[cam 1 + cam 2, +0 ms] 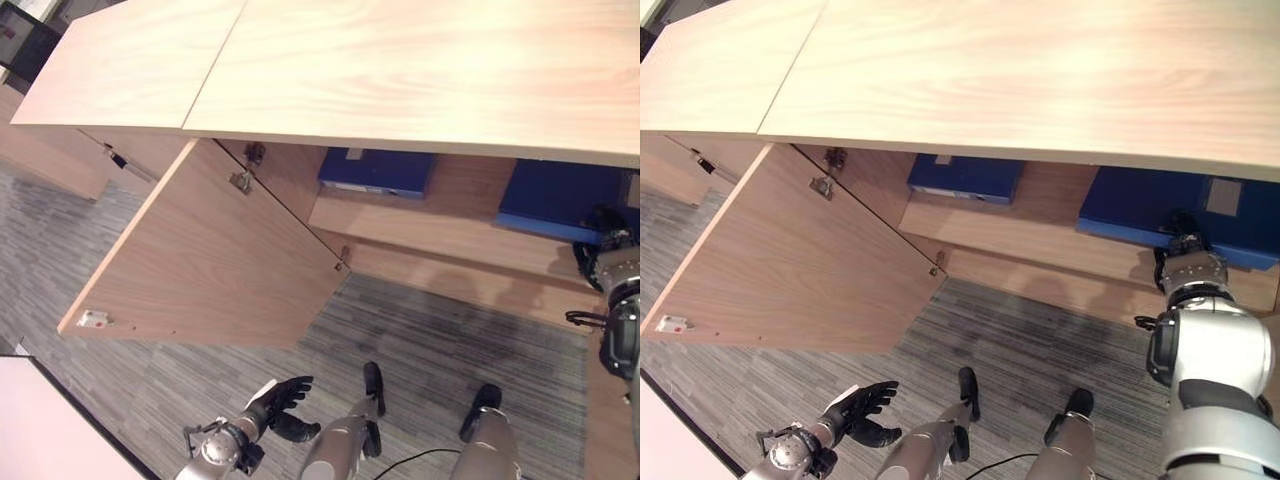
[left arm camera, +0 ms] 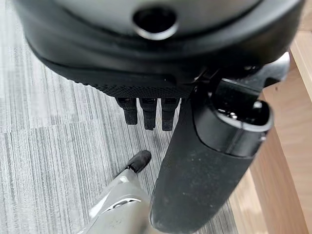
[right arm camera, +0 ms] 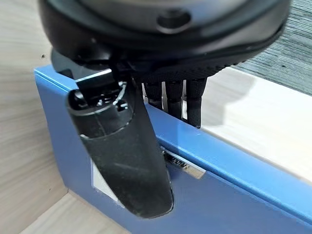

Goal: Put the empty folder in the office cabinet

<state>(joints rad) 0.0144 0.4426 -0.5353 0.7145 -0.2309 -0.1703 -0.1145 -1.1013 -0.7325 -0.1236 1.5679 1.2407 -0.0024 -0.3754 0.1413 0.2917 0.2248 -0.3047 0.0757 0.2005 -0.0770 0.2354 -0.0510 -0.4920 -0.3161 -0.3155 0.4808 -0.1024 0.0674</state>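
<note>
Right wrist view: right hand [image 3: 146, 126] open astride blue folder [image 3: 234, 195] top edge, cabinet shelf [image 1: 1040, 240]; left hand [image 1: 275, 405] relaxed.

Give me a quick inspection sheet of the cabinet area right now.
Surface: wooden cabinet, door swung open over grey carpet.
Job's things: blue folder lying on the shelf at the right, right hand against its edge, thumb on its face, fingers over the top.
Clutter: second blue folder further back on the shelf.
Hands: left hand low by the floor, fingers relaxed, holding nothing.
Cables: black cable on the floor.
Surroundings: white surface at lower left.
</note>
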